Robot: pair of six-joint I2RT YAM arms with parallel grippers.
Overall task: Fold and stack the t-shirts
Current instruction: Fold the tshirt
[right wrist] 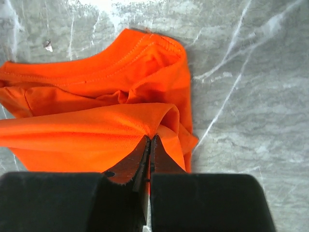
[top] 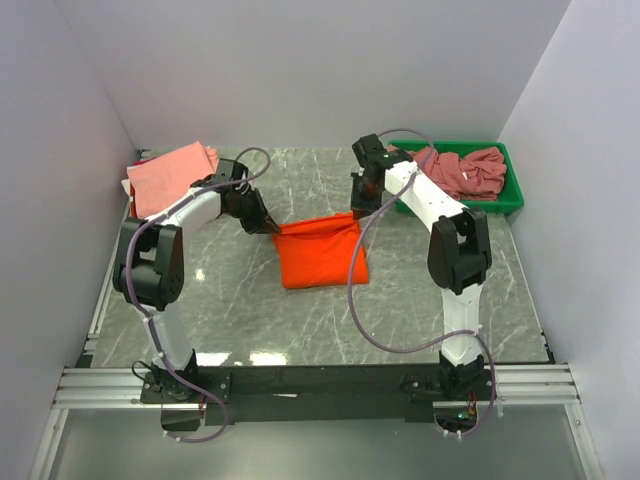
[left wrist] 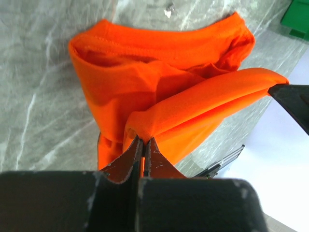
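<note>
Orange t-shirt [top: 320, 258]: top edge stretched between both end effectors, the rest draped below them onto the surface [top: 240, 310].
Left end effector [left wrist: 143, 141]: clamped on one top corner.
Right end effector [right wrist: 149, 139]: clamped on the other.
Salmon-pink t-shirt [top: 170, 175]: beyond the left end effector.

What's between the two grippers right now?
The orange t-shirt, its far edge stretched from the left gripper to the right gripper, both pinching it, seen in the top view.
</note>
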